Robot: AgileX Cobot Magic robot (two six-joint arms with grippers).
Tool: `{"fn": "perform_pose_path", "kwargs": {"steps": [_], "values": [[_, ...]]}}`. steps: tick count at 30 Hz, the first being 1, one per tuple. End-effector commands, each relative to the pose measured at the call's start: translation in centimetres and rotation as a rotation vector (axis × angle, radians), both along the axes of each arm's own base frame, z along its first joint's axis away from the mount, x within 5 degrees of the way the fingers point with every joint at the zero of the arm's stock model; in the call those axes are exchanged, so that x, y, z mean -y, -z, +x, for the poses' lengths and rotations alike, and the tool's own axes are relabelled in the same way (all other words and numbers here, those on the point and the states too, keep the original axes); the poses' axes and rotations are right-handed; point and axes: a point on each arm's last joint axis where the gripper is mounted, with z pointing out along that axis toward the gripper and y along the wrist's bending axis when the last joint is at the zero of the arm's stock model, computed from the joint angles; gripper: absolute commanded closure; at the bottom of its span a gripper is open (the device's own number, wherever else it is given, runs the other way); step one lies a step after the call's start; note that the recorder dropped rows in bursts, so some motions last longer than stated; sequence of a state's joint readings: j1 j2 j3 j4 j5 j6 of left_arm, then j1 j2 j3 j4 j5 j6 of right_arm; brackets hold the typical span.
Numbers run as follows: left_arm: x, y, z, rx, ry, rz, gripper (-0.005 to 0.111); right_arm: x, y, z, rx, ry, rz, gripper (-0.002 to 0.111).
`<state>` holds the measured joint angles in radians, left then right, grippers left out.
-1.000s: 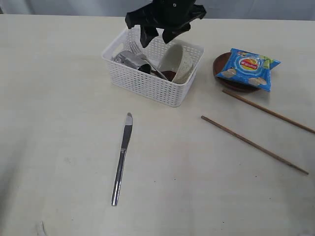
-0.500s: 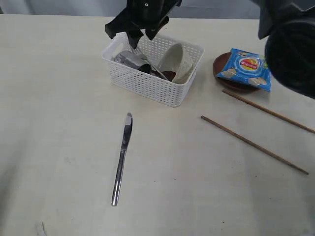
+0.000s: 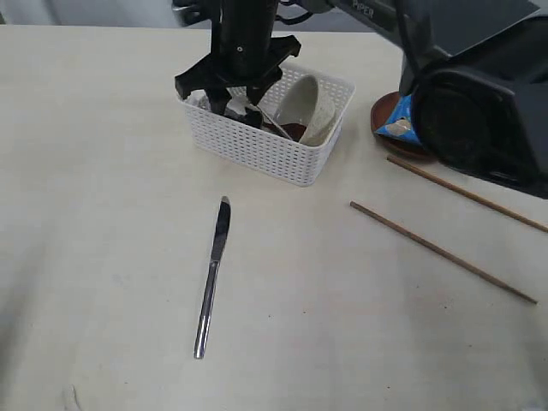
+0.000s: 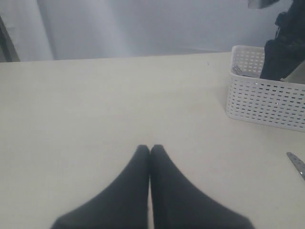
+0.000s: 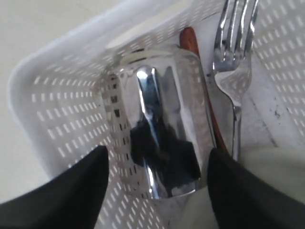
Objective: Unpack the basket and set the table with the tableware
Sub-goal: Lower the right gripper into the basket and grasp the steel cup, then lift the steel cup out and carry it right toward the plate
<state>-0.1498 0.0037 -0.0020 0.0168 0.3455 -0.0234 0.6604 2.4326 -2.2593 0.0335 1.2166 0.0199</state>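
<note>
The white basket (image 3: 257,145) stands at the back of the table (image 3: 103,214). In it a steel cup (image 5: 157,124) lies on its side next to a fork (image 5: 233,71), a reddish wooden spoon (image 5: 190,38) and the off-white bowl (image 3: 308,107). My right gripper (image 3: 227,96) is lowered into the basket's left end. In the right wrist view this gripper (image 5: 157,164) is open, its fingers on either side of the cup with gaps showing. A knife (image 3: 212,274) and two chopsticks (image 3: 441,250) lie on the table. My left gripper (image 4: 150,148) is shut and empty, well above bare table.
The right arm's bulk (image 3: 479,94) hangs over the back right and hides most of the brown plate (image 3: 384,128) and the blue chip bag (image 3: 396,127). The second chopstick (image 3: 467,193) lies just in front of the plate.
My right gripper has swung left and dropped into the basket's left end, over the cup. The arm behind it now covers most of the chip bag and plate.
</note>
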Motion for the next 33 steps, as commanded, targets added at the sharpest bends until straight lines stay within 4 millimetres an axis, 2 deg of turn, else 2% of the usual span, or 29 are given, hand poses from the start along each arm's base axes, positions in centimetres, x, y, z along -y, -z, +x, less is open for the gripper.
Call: {"fn": "perform_pose_path", "kwargs": {"steps": [1, 5, 10, 17, 20, 23, 27, 28, 30, 32, 33], "values": [[0.0, 0.0, 0.0, 0.005, 0.008, 0.001, 0.107, 0.3, -1.2, 0.1, -0.013, 0.046, 0.049, 0.05], [0.0, 0.0, 0.0, 0.005, 0.008, 0.001, 0.107, 0.3, -1.3, 0.1, -0.055, 0.048, 0.108, 0.05], [0.0, 0.0, 0.0, 0.005, 0.008, 0.001, 0.107, 1.1, -1.1, 0.7, 0.003, 0.039, 0.028, 0.049], [0.0, 0.0, 0.0, 0.005, 0.008, 0.001, 0.107, 1.0, 1.0, 1.0, -0.023, 0.035, -0.003, 0.049], [0.0, 0.0, 0.0, 0.005, 0.008, 0.001, 0.107, 0.9, 2.2, 1.1, -0.039, 0.021, -0.019, 0.035], [0.0, 0.0, 0.0, 0.005, 0.008, 0.001, 0.107, 0.9, 2.5, 1.1, -0.036, -0.023, -0.031, 0.033], [0.0, 0.0, 0.0, 0.005, 0.008, 0.001, 0.107, -0.1, 3.6, 0.4, -0.038, -0.123, -0.058, 0.034], [0.0, 0.0, 0.0, 0.005, 0.008, 0.001, 0.107, -0.2, 3.7, 0.3, -0.038, -0.137, -0.061, 0.036], [0.0, 0.0, 0.0, 0.005, 0.008, 0.001, 0.107, -0.3, 3.9, 0.3, -0.029, -0.148, -0.073, 0.047], [0.0, 0.0, 0.0, 0.005, 0.008, 0.001, 0.107, -0.1, 3.9, 0.4, -0.019, -0.143, -0.097, 0.064], [0.0, 0.0, 0.0, 0.005, 0.008, 0.001, 0.107, -0.1, 3.9, 0.4, -0.018, -0.145, -0.098, 0.077]]}}
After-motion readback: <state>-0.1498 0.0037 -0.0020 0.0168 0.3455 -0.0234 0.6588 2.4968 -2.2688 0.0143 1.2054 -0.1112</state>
